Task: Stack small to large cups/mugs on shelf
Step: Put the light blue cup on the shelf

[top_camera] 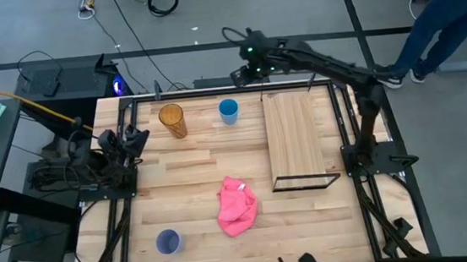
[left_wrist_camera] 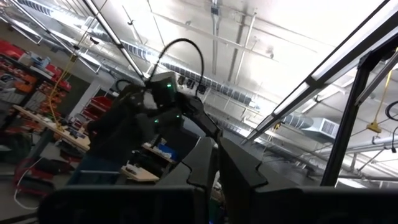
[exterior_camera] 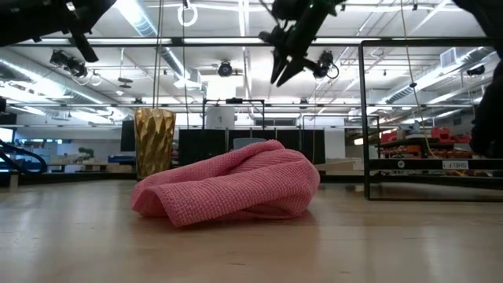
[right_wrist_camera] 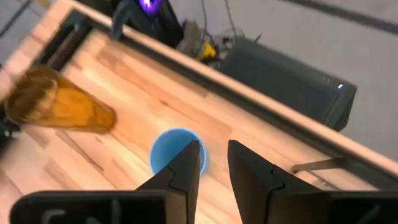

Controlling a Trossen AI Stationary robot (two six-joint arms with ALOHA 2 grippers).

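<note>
Tabletop pink cloth (exterior_camera: 232, 187) lies apart from the blue cup (right_wrist_camera: 176, 149) below the spread right gripper (right_wrist_camera: 213, 160).

**Off-task items on and around the table**

A crumpled pink cloth (top_camera: 237, 206) lies on the butcher-block tabletop (top_camera: 187, 177), toward its near middle; in the low view it fills the foreground (exterior_camera: 236, 189). Cables (top_camera: 122, 22) trail across the grey floor (top_camera: 290, 7) behind. A person's legs (top_camera: 432, 24), apparently in dark trousers, stand at the far right.

amber cup (exterior_camera: 154, 141): glossy faceted plastic | cloth (exterior_camera: 232, 191): knitted pink | table (top_camera: 186, 173): smooth wood
</note>
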